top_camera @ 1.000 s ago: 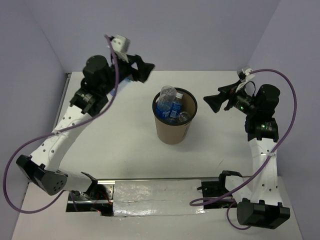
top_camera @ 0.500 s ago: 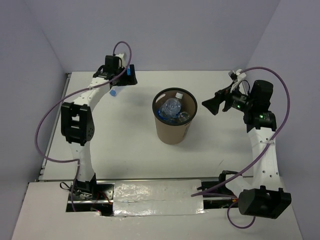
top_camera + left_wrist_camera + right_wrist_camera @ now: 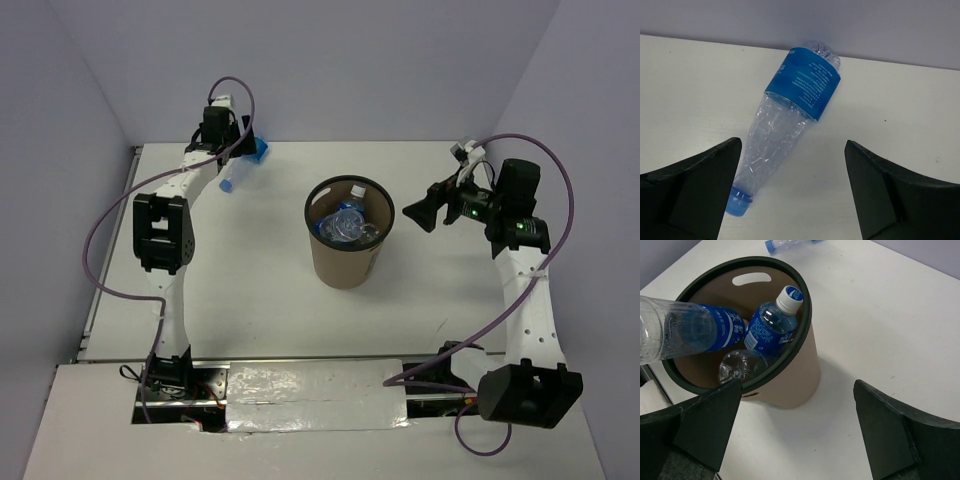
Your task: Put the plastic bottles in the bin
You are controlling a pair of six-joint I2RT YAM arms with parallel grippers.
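Observation:
A clear plastic bottle with a blue label (image 3: 790,105) lies on the table by the back wall, blue cap toward me. My left gripper (image 3: 792,145) is open above it, and the neck and cap sit beside the left finger (image 3: 700,185). From above, this bottle (image 3: 243,164) lies at the back left under the left gripper (image 3: 236,160). The brown bin (image 3: 345,265) with a black rim stands mid-table and holds three visible bottles, two with blue labels showing. My right gripper (image 3: 412,213) is open and empty, right of the bin (image 3: 797,375). No green label shows.
The back wall runs just behind the lying bottle. A side wall stands to the left of the left arm. Purple cables loop beside both arms. A taped metal strip (image 3: 310,395) runs along the table's near edge between the arm bases.
My left arm has stretched out from near the bin to the back left, over the lying bottle. A bottle that stood high in the bin has tipped toward the near side. The right gripper shifted slightly left.

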